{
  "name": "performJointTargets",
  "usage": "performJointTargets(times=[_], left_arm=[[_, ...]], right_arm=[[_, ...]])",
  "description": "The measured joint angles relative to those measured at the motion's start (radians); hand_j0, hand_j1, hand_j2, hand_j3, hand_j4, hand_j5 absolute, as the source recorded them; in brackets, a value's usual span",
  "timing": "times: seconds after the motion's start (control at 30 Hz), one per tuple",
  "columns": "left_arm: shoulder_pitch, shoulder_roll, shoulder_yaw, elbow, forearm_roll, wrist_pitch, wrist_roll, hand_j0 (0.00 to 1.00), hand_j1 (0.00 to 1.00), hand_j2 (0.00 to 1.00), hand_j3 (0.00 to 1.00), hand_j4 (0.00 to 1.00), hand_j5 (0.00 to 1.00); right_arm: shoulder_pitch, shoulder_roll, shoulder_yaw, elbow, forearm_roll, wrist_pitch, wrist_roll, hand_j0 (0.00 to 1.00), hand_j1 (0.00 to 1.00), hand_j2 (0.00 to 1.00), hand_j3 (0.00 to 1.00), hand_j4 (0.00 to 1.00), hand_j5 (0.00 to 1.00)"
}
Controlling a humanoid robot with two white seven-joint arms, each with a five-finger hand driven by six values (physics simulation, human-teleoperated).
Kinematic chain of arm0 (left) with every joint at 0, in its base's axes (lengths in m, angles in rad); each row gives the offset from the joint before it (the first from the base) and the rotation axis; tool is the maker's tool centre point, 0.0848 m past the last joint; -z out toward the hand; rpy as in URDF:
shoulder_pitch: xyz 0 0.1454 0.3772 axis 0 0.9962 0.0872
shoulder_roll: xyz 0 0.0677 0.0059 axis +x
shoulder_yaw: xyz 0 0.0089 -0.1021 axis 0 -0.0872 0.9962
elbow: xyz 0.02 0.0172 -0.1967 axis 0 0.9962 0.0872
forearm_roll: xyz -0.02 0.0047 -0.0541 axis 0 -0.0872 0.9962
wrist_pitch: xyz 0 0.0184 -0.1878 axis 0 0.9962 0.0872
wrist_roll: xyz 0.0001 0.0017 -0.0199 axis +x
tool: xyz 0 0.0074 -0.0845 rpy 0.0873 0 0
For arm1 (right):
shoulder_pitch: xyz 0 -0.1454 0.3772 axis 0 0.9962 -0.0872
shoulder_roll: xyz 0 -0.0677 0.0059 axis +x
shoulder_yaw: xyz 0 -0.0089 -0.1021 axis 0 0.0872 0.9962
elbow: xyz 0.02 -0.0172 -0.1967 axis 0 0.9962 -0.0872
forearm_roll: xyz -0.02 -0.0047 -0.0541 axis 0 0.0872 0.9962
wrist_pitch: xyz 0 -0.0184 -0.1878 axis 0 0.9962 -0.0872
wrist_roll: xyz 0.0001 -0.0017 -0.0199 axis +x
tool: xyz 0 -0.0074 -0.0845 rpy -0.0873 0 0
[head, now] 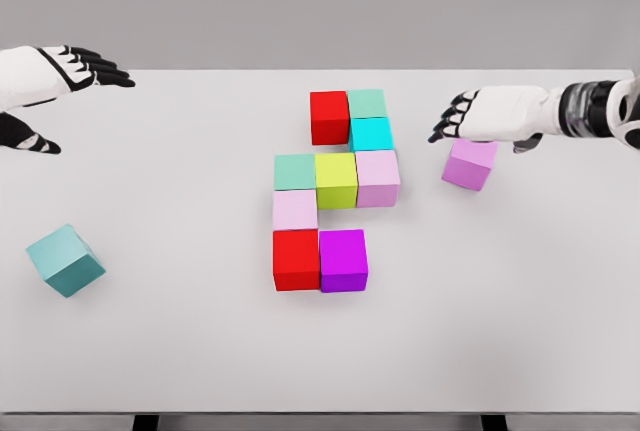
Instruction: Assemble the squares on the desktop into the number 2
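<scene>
Blocks first: nine of them are packed together mid-table, and the digit is nearly there. Top row, red block and mint block side by side; cyan block drops down the right side beneath the mint; then the middle bar of green block, yellow block and pink block; a pale block steps down on the left; and the foot is begun by a second red with magenta block touching it. Each cube sits flush against its neighbour, which is what lets the strokes read as a numeral. By my reckoning the top and bottom bars each look one cube short (assuming three-wide strokes). Two spares wait: a lilac block just right of the figure, and a teal block well apart at lower left, twisted out of line. Right hand reaches in over the far edge of the lilac cube, fingers loosely curled and pointing toward the figure, not clamped on it; whether it touches the cube I cannot tell. Left hand hangs over the far left corner, fingers stretched flat, carrying nothing. Likely next call: lilac goes into one of the gaps.
</scene>
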Motion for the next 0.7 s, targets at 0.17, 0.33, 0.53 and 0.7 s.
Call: performJointTargets(times=[0.17, 0.33, 0.53, 0.7], left_arm=[[-0.009, 0.078, -0.147, -0.038, 0.06, -0.002, -0.003, 1.0, 1.0, 1.0, 1.0, 1.0, 1.0], [0.0, 0.158, -0.187, -0.086, 0.075, -0.002, -0.004, 1.0, 1.0, 1.0, 1.0, 1.0, 1.0], [0.001, 0.211, -0.213, -0.101, 0.078, -0.002, -0.004, 1.0, 1.0, 1.0, 1.0, 1.0, 1.0], [0.034, 0.228, -0.233, -0.108, 0.068, -0.002, -0.004, 1.0, 1.0, 1.0, 1.0, 1.0, 1.0]], right_arm=[[-0.006, 0.024, 0.022, 0.061, 0.003, 0.0, 0.0, 1.0, 1.0, 1.0, 1.0, 1.0, 1.0], [-0.006, 0.039, 0.039, 0.092, 0.005, 0.0, 0.0, 1.0, 1.0, 1.0, 1.0, 1.0, 1.0], [-0.008, 0.052, 0.059, 0.122, 0.012, 0.0, 0.0, 1.0, 1.0, 1.0, 1.0, 1.0, 1.0], [-0.009, 0.057, 0.063, 0.133, 0.016, 0.0, 0.0, 0.87, 0.87, 0.87, 0.87, 0.87, 0.87]])
